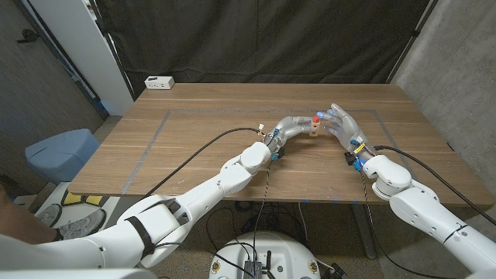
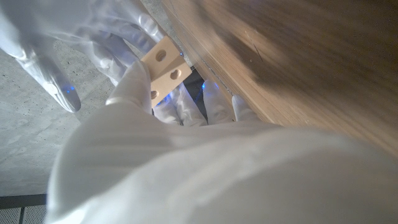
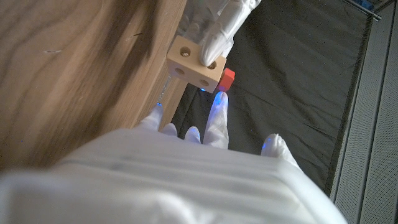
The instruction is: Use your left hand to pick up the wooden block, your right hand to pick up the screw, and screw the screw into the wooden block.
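The wooden block (image 1: 313,130) is a pale oblong with round holes, held above the table (image 1: 194,155) at the middle right by my left hand (image 1: 293,125). In the left wrist view the left hand's fingers (image 2: 134,87) wrap the block (image 2: 165,65). A screw with a red head (image 1: 316,118) sticks out of one face of the block (image 3: 196,62). My right hand (image 1: 342,124) stands just right of it with fingers spread. One right fingertip (image 3: 219,102) lies right by the red head (image 3: 227,79), while the thumb stays apart from it.
A white box (image 1: 159,81) sits at the table's far left corner. A blue bin (image 1: 58,151) stands on the floor left of the table. Black cables trail from both wrists across the near half of the table.
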You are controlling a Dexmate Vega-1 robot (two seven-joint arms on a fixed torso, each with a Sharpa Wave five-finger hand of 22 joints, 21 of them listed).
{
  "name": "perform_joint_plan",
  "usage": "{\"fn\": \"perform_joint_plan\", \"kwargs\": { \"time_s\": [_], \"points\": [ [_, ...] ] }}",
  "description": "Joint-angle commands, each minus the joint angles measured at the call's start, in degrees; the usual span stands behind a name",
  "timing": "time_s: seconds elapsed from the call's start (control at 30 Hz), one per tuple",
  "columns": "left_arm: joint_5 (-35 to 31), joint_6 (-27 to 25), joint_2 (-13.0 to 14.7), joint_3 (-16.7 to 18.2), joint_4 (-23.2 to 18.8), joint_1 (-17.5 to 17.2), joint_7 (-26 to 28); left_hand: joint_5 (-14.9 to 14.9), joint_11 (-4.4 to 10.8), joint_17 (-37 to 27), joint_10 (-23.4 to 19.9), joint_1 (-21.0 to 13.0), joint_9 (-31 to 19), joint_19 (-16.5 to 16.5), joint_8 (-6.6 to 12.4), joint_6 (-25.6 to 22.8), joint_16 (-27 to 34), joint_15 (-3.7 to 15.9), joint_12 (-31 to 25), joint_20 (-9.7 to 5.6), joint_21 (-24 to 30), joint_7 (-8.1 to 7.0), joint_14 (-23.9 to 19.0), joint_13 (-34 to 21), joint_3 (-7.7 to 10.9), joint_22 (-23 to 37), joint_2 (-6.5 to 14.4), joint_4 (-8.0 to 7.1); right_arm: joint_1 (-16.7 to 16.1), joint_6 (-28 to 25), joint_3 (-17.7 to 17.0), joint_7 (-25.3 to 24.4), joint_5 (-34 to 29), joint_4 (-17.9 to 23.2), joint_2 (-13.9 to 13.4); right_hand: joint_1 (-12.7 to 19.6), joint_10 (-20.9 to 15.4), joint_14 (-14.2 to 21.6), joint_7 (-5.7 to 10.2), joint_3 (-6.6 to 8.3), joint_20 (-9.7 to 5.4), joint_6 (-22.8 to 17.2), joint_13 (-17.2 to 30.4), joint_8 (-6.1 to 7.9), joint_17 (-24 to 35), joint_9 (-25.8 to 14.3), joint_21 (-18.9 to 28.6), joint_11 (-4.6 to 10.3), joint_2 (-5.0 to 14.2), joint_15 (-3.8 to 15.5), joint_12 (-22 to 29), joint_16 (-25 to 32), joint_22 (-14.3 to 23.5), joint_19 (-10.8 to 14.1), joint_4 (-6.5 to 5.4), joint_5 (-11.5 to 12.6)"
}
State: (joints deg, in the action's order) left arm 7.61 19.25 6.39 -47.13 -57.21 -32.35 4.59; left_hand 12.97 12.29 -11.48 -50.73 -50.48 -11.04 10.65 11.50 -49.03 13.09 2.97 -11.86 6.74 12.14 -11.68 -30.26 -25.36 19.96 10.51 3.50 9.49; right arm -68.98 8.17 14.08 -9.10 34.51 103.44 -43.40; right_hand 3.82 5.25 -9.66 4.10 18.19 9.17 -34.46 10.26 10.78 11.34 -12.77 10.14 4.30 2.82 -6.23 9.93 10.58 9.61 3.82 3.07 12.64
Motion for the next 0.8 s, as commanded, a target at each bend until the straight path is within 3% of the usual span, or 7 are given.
{"fn": "perform_joint_plan", "kwargs": {
  "time_s": [0.03, 0.8],
  "points": [
    [0.0, 0.2, -0.2, -0.1, 0.7, 0.3, -0.1, 0.3, 0.02, 0.0, -0.5, 0.9, -0.2, 0.4, 0.50, -3.0, 0.2, 3.22, -0.4, 0.17, 0.2, 2.23, -0.3, -0.2, 0.87, 0.3, 1.6, -0.72, 1.0, 0.1, 0.7, 3.5, 1.2, -0.7, -0.2, -0.4, 0.7, -0.9, -0.11, -0.22, -0.07, 0.2, 0.3, -0.15, 0.2, 0.0, 0.0, -0.25, -0.16, -0.08, 0.1, 0.1, 0.2, -0.4, -0.08, -0.1],
    [0.4, 0.6, -0.7, 0.0, 2.0, 0.8, -0.4, 0.3, -0.01, 0.0, -0.5, 0.9, -0.2, 0.4, 0.50, -3.0, 0.2, 3.26, -0.4, 0.14, 0.2, 2.26, -0.4, -0.2, 0.86, 0.3, 1.5, -0.72, 1.5, -0.3, 1.1, 3.2, 1.5, -1.0, -0.1, -0.7, -1.5, -0.2, -1.18, -0.40, 0.00, -4.7, 0.2, 1.77, 0.0, 0.5, 0.8, 0.32, 0.00, 0.22, 1.3, 0.8, 0.1, 0.5, -0.21, 0.3]
  ]
}}
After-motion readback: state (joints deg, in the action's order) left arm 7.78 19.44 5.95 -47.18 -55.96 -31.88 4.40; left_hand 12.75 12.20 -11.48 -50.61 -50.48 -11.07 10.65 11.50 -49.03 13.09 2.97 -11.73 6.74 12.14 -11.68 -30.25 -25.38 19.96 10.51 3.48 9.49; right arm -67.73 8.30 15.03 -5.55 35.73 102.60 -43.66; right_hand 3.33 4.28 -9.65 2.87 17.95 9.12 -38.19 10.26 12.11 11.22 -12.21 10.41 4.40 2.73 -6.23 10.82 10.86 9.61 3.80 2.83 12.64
